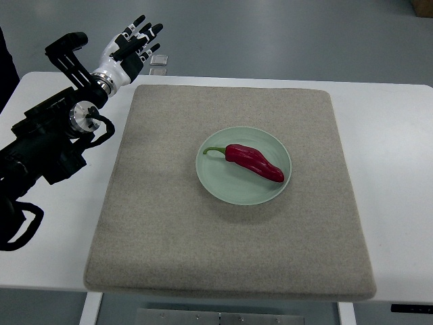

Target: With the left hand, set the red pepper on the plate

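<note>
A red pepper with a green stem lies across the pale green plate in the middle of the mat. My left hand is raised at the top left, past the mat's far left corner and well away from the plate. Its black and white fingers are spread and hold nothing. The black left arm runs down to the picture's left edge. The right arm does not show.
A beige mat covers most of the white table. A small clear object lies at the table's far edge near the left hand. Grey floor lies beyond.
</note>
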Controlling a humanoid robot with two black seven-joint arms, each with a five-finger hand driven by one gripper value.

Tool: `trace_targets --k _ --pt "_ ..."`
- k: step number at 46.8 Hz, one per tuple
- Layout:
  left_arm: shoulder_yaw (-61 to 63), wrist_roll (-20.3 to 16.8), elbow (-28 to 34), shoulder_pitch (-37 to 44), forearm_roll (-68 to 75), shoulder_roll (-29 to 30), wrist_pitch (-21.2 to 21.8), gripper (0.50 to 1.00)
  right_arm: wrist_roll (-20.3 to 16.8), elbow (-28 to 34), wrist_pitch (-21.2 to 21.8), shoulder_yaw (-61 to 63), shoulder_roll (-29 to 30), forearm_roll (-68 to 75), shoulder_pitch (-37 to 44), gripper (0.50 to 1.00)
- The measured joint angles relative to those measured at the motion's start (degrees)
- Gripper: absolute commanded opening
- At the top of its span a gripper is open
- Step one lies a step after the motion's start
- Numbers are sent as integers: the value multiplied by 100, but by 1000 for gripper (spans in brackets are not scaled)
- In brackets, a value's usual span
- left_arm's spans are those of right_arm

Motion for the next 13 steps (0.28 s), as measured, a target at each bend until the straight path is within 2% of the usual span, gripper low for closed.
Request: trace_targets --k 13 --pt "-4 6 0 -25 -8 7 7 992 -13 193 -18 -45 0 -87 2 930"
